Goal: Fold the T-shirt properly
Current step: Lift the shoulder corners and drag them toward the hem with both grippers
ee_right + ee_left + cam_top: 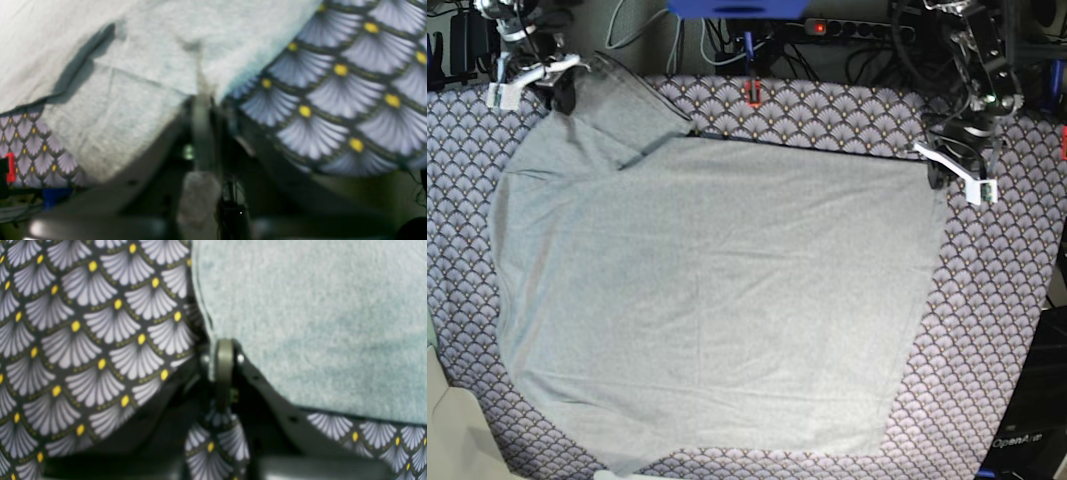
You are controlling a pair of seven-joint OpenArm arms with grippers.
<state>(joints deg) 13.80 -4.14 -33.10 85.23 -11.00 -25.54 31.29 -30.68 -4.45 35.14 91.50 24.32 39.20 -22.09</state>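
Lying flat on the fan-patterned cloth (1017,300), plain heather-grey T-shirt (717,300) runs long-axis left-right, left fingers (955,172) pinching and right fingers (532,75) closing on its far corners.

Work surface covered by purple-grey fan-scale patterned cloth (1017,300); plain light heather-grey short-sleeved T-shirt (717,290) lies spread directly on it, one sleeve raised at the far corner

I see a purple-grey cloth (987,300) with a fan pattern and yellow dots covering the table. Behind its far edge sit tangled cables (867,45) and a power strip (847,27).
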